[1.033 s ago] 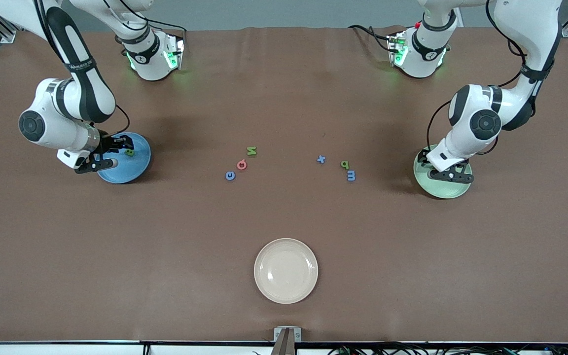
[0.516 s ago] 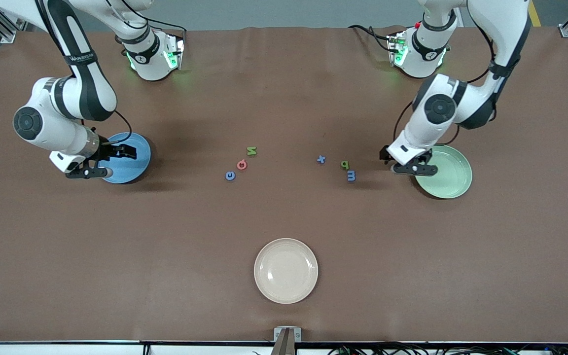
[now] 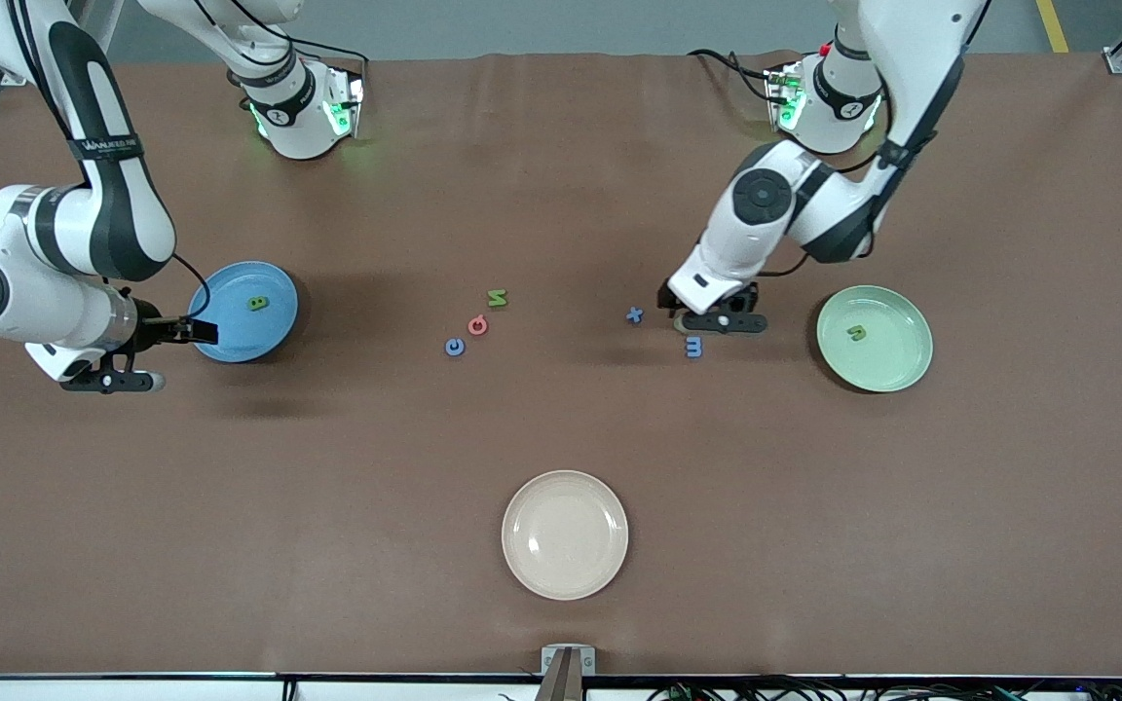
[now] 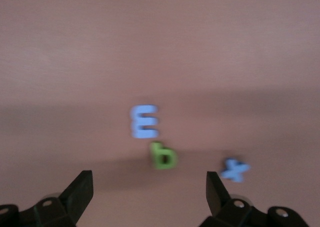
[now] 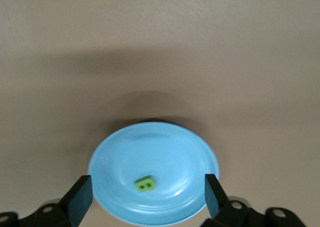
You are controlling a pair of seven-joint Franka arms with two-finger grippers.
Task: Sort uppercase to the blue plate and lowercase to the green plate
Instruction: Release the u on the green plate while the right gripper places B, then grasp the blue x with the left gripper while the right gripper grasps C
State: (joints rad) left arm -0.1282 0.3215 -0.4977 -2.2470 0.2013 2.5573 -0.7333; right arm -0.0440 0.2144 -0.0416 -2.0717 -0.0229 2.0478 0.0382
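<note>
Both arms are white with smooth round joints and black bands. The right arm (image 3: 84,224) has small grey writing on one black band. The left arm (image 3: 795,209) has a thin black cable looping along it. Green lights glow on both bases. The fingers (image 4: 80,192) are black with tiny screws.

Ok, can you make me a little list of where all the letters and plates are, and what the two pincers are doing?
blue plate: holds green B
green plate: holds green u
capitals on table: N, G, C
small letters on table: x, p, m
cream plate: nothing in it
left pincer: open, over p
right pincer: open, holding nothing, beside blue plate
</note>
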